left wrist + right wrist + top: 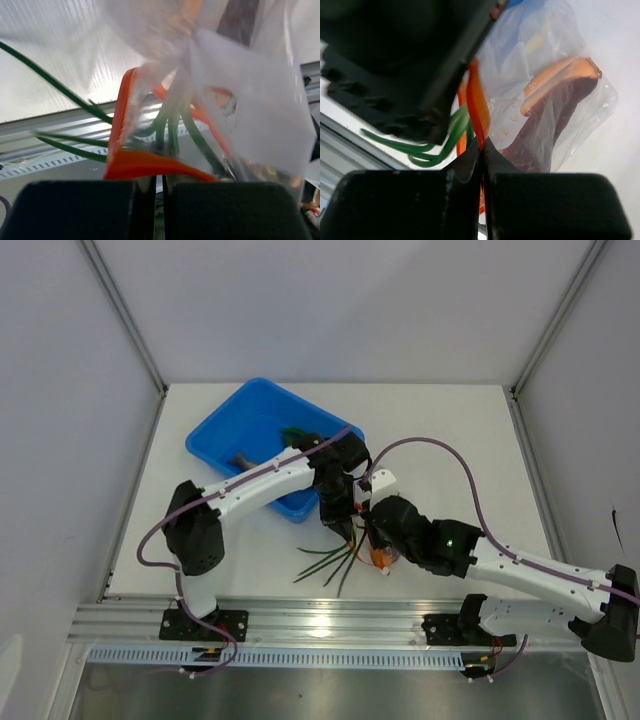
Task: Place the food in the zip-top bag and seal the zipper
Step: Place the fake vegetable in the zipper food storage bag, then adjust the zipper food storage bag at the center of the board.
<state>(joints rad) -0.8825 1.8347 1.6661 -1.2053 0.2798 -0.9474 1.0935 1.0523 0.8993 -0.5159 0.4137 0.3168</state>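
Your left gripper is pinched tight on the thin orange-red zipper strip of the crinkly clear plastic zip-top bag, and the bag sits right at its fingertips. Your right gripper is clamped on the same strip. The long green onion leaves poke out through the mouth. The oval purple-red and orange slice is inside. The bag is just beside the blue plastic tray.

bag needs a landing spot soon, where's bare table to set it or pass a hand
Bare table lies right of the blue tray, back to the far edge; a narrow strip runs left of the tray. Crowded: the middle near edge, where the left pincer, right pincer, bag and green stalks bunch.
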